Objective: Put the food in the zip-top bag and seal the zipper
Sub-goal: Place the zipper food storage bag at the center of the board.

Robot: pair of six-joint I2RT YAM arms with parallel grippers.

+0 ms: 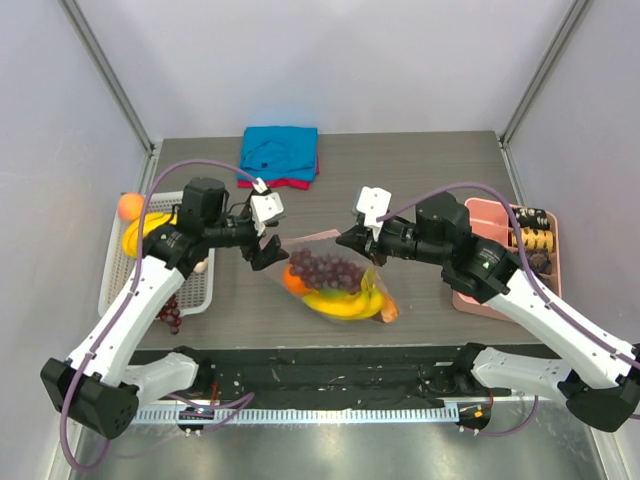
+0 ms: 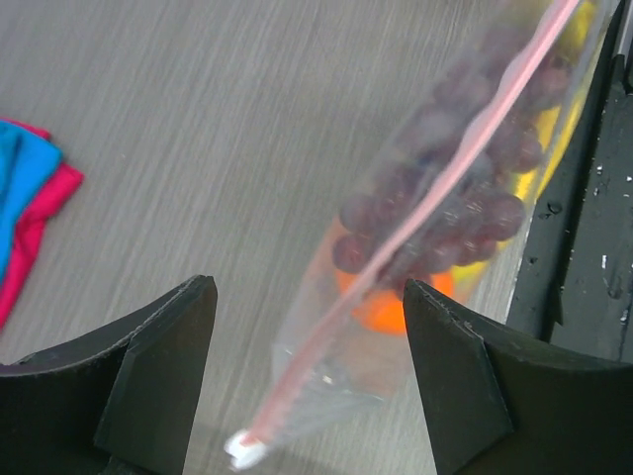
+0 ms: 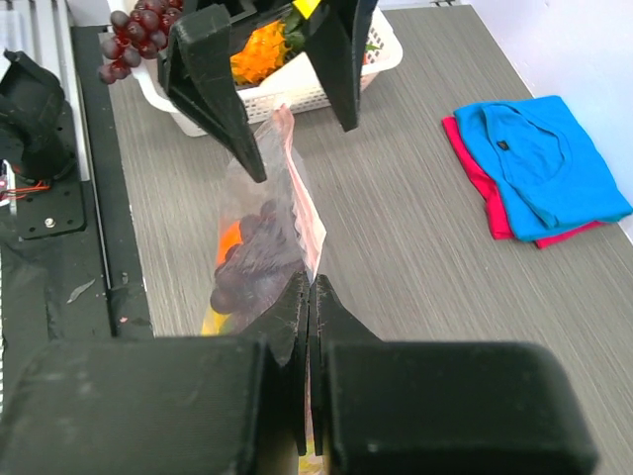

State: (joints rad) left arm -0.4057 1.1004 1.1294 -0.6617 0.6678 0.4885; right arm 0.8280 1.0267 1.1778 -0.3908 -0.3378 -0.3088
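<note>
Mid-table, the zip-top bag [image 1: 335,282] with food [image 1: 328,268] inside, right gripper [image 3: 309,289] clamped on its zipper [image 2: 466,148], left gripper [image 2: 309,289] spread wide astride the far end, white basket [image 1: 205,300] left, pink tray [image 1: 490,210] right, cloth [image 1: 280,150] behind.

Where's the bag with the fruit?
Top view: the zip-top bag sits mid-table, white basket on its left, pink tray on its right, blue cloth behind it.

The zip-top bag [image 1: 335,275] is clear; its zipper [image 2: 435,188] is pale pink. Inside the bag: dark purple grapes [image 1: 328,268], orange fruit [image 1: 293,283], yellow bananas [image 1: 340,303]. Beyond the bag: blue-and-red cloth [image 1: 280,150]. Table [image 1: 430,160]: grey woodgrain.
</note>
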